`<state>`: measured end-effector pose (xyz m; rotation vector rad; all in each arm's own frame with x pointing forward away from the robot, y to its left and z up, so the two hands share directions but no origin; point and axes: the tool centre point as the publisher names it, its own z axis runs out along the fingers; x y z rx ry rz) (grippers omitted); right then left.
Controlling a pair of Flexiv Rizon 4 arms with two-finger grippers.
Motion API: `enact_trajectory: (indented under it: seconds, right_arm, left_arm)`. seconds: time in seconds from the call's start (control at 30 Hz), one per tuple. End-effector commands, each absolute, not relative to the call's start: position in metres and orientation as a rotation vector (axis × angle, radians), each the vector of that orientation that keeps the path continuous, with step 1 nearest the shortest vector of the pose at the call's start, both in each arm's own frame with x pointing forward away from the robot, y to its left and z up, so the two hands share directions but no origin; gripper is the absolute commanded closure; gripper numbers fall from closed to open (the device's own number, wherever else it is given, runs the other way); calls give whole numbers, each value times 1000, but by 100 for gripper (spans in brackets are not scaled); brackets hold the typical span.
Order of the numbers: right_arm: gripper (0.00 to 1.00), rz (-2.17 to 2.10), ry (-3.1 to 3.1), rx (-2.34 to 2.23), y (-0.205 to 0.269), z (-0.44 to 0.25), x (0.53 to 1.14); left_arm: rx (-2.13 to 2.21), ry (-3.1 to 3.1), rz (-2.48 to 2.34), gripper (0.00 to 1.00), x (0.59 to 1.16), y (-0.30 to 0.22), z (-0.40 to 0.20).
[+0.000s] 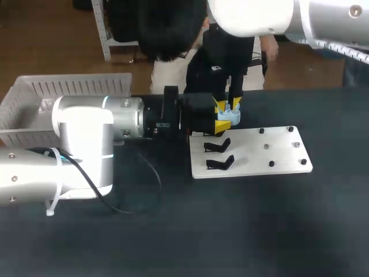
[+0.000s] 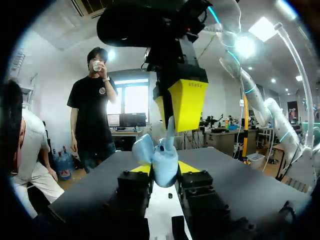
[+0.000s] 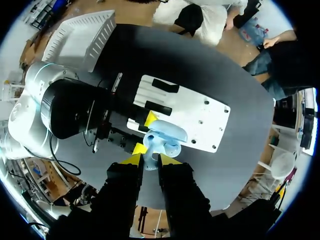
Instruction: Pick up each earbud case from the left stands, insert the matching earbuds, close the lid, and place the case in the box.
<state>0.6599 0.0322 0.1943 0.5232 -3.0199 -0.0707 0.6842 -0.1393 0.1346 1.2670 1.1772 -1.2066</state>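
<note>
A white box (image 1: 69, 89) is seen at the table's far left corner, well apart from the other things. The left arm (image 1: 86, 144) is stretched across the table from the left, and the left gripper (image 2: 162, 169) is clamped on a pale blue case (image 1: 232, 116), one yellow tip pressed to each side of it. The case is held just above the left end of a white board (image 1: 271, 147), its lid (image 2: 141, 147) swung open and tilted aside. The right gripper (image 3: 150, 159) is hung straight over the case, pointing down, and its fingers are closed on a pale blue earbud (image 2: 170, 131), whose lower end is met by the open case. On the board, just beside the held case, two black stands (image 1: 218, 145) are set one behind the other. Farther right, several small dark pegs (image 1: 266, 146) are dotted over the rest of the board.
</note>
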Motion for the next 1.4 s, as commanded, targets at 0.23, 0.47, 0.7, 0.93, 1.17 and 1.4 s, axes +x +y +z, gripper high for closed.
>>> enact_trajectory:
  seconds: [0.23, 0.47, 0.7, 0.93, 1.17, 1.4]
  right_arm:
    - [100, -66, -3026, 521, 33, 191, 660]
    - [100, -64, -3026, 521, 33, 190, 660]
    - [100, -63, -3025, 523, 34, 188, 662]
    - [100, -63, -3025, 523, 34, 188, 662]
    - [100, -64, -3031, 522, 34, 189, 664]
    - [100, -64, -3033, 521, 34, 189, 665]
  left_arm:
    - [1264, 1174, -1204, 100, 684, -140, 134]
    - [1264, 1174, -1204, 100, 684, -140, 134]
    - [1264, 1174, -1204, 100, 684, -140, 134]
    - [1264, 1174, -1204, 100, 684, -140, 134]
    - [1264, 1174, -1204, 100, 684, -140, 134]
    - [1264, 1174, -1204, 100, 684, -140, 134]
